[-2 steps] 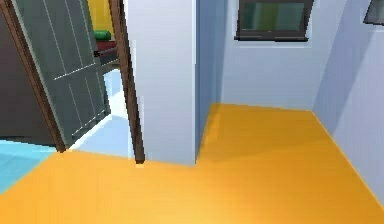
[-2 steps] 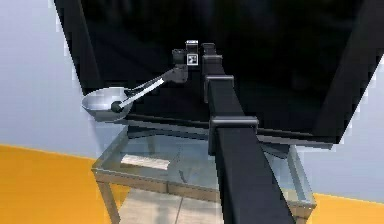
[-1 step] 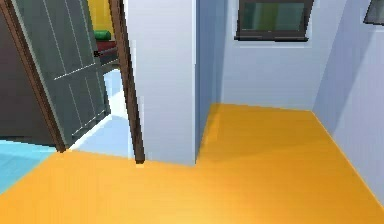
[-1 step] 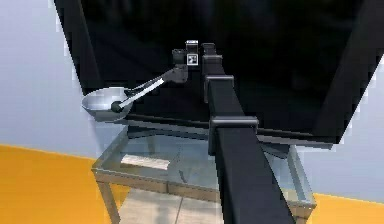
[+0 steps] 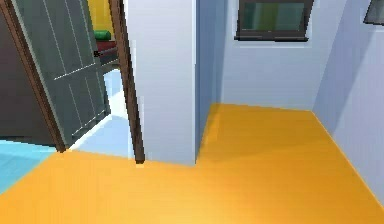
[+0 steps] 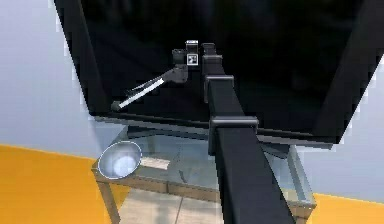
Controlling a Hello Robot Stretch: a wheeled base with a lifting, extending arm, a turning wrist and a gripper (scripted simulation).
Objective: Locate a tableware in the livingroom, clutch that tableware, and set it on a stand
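**Arm out across the TV, bowl down on the stand**

Arm side view: a big dark TV (image 6: 290,60) stood on a low glass-topped stand (image 6: 185,172), w/ pale wall (image 6: 35,70) off the TV's left edge and orange floor (image 6: 40,190) below that. The arm (image 6: 235,140), a dark square bar, ran up across the stand's front and over the TV's lower middle, hiding a strip of both. At its far end two white marker squares (image 6: 189,57) showed against the screen. From there the gripper (image 6: 120,102) reached toward the TV's left side, thin fingers (image 6: 145,90) slanting down. Couldn't tell how those fingers were set. W/ the black screen right behind the tips, couldn't tell whether it held anything either.

The tableware: a round pale bowl (image 6: 120,160) sat upright on the stand top, under the TV's lower-left corner. It showed below the fingertips in frame; whether the gripper was over it or beside it, no call. Just beside the bowl, toward the TV's middle, lay a small flat white item (image 6: 155,163), too small to name.

Forward view: orange floor again. A pale pillar (image 5: 165,70) stood mid-frame, w/ a grey door (image 5: 75,70) swung wide in a dark frame (image 5: 128,90) at that view's left. A dark window (image 5: 275,20) sat up at its right.
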